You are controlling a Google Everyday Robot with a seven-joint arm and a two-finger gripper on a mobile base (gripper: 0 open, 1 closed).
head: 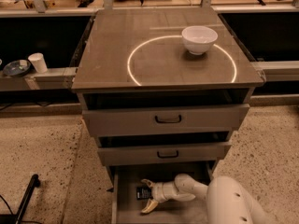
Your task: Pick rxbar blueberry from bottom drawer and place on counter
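The counter (140, 41) is a grey-brown cabinet top with a bright white ring, holding a white bowl (199, 38). Below the two closed drawer fronts, the bottom drawer (125, 213) stands pulled open. The rxbar blueberry (142, 193), a small dark bar with white lettering, lies on the drawer floor at the left. My gripper (148, 196) reaches into the drawer from the right on a white arm. Its pale fingers (148, 206) are spread open, one above and one below the bar, around its right end.
A pale workbench with clutter runs along the back. On a low shelf at the left stand a white cup (38, 62) and a dark dish (16, 68). A black bar (25, 198) lies on the speckled floor at the lower left.
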